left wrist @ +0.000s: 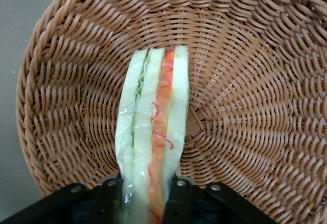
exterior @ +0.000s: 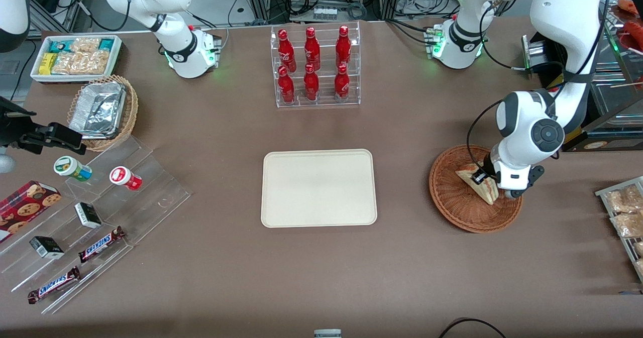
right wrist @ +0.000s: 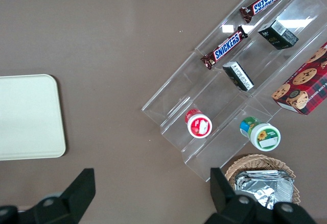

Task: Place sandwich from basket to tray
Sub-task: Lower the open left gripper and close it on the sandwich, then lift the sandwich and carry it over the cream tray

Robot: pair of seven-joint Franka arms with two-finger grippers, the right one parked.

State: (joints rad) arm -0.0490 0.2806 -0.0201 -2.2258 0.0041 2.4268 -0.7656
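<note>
We are pinching the sandwich (left wrist: pixel 153 142) with our gripper (left wrist: pixel 148 191) closed on it inside the basket (exterior: pixel 454 205), near the table's working-arm edge; squeezing harder could squash it.

- The basket (left wrist: pixel 245 81) is woven wicker, reddish-brown, with a rough ribbed surface.
- The sandwich (left wrist: pixel 153 132) in the basket looks moist and slightly glossy along its cut edge.
- The hand (left wrist: pixel 148 196), down in the basket and clamped on the sandwich, has matt black fingers (left wrist: pixel 104 198).
- The tray (exterior: pixel 318 187) near the basket is smooth, matt cream.
- The counter (exterior: pixel 321 272) looks like matt brown cloth.
</note>
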